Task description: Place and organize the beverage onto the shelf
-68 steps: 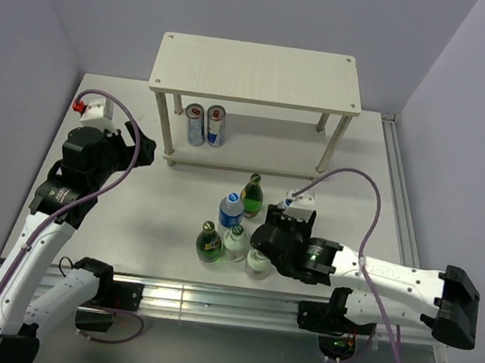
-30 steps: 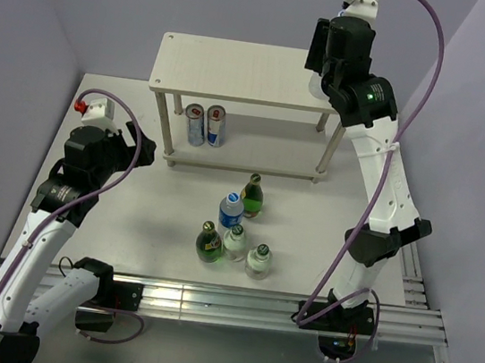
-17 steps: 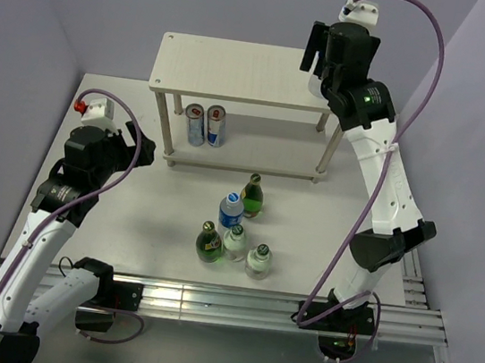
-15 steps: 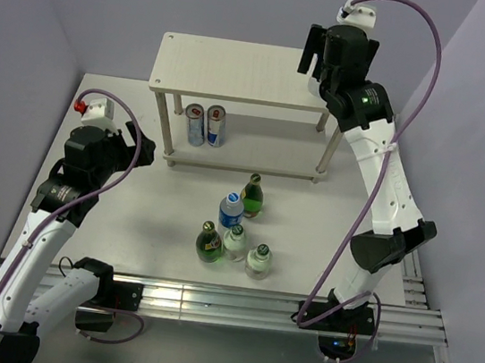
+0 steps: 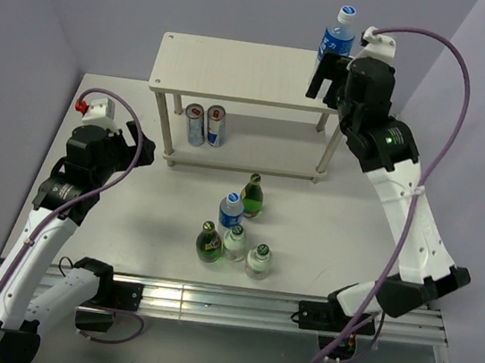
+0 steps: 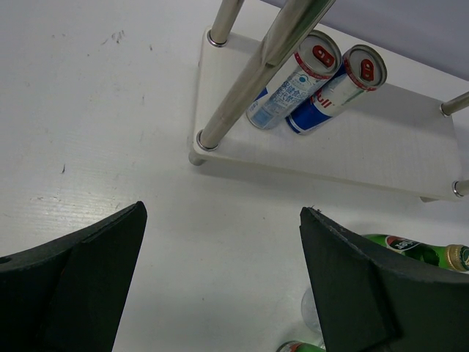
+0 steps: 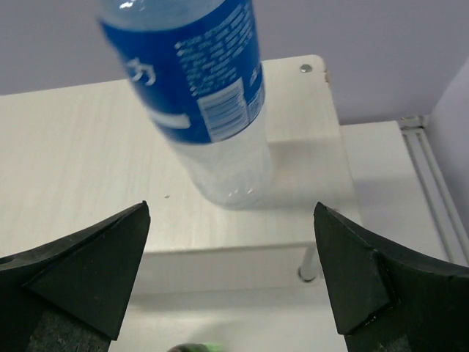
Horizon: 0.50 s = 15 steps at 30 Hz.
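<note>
The shelf (image 5: 240, 71) stands at the back of the table. A clear water bottle with a blue label (image 5: 335, 37) stands upright at the right end of its top board (image 7: 88, 161). My right gripper (image 5: 325, 79) is open just in front of that bottle (image 7: 212, 95), apart from it, with nothing between its fingers (image 7: 231, 213). Two cans (image 5: 206, 125) stand on the lower tier (image 6: 366, 139). Several bottles stand grouped on the table: a green one (image 5: 252, 196), a blue-capped one (image 5: 231, 210), and others nearer the front (image 5: 235, 244). My left gripper (image 5: 135, 144) hangs open and empty (image 6: 223, 213) by the shelf's left front leg (image 6: 242, 81).
The purple walls close in behind and beside the shelf. A metal rail (image 5: 401, 213) runs along the table's right edge. A red-and-white fitting (image 5: 90, 108) sits at the left. The green bottle (image 6: 410, 251) shows at the lower right of the left wrist view.
My right gripper has opened, let go of the blue-labelled bottle on the shelf top and drawn back to the right. The left arm has not moved.
</note>
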### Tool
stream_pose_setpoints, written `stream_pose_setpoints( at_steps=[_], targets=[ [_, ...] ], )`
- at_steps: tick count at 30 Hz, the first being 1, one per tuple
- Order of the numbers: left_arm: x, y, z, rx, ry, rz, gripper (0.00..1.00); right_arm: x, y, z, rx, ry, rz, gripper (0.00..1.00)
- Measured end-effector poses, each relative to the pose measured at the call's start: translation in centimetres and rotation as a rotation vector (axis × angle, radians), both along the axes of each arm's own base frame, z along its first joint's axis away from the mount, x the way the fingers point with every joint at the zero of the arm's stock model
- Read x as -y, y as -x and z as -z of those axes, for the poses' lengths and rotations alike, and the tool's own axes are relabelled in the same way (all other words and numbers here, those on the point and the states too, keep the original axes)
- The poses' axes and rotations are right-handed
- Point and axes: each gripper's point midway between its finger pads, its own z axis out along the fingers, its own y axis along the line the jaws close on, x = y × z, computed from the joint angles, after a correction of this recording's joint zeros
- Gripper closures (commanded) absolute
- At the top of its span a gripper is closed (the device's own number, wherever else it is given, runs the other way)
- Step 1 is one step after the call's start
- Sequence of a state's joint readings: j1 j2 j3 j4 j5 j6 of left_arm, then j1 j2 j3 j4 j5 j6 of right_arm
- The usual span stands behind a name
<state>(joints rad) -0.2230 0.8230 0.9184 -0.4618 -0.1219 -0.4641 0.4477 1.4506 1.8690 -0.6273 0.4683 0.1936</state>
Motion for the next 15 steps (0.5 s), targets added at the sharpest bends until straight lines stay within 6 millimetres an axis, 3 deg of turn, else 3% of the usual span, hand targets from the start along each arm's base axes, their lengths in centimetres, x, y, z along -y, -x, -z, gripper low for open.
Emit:
stream_pose_setpoints(
  at_steps=[4,6,9,12,15],
  targets=[
    [-0.1,0.0,0.0,0.0,-0.001,-0.003,0.08,-1.3,2.7,0.2,0.017,-0.052,-0.13,0.0],
    [-0.1,0.0,0.0,0.0,-0.002,-0.006,0.08,-2.5,4.3,1.3,0.021,-0.088,-0.217,0.0],
    [-0.2,0.0,0.0,0.001,-0.003,-0.011,0.08,-4.9,7.9,5.0,-0.018,-0.113,-0.337,0.0],
    [-0.3,-0.1,0.1,-0.002,-0.003,-0.012,0.08,-9.4,12.6,9.4,-0.091,-0.125,-0.511,0.0],
    [-0.4,-0.2,0.2,-0.007,-0.004,-0.015,0.08,-12.5,15.9,13.2,-0.166,-0.127,-0.625,0.0]
  ],
)
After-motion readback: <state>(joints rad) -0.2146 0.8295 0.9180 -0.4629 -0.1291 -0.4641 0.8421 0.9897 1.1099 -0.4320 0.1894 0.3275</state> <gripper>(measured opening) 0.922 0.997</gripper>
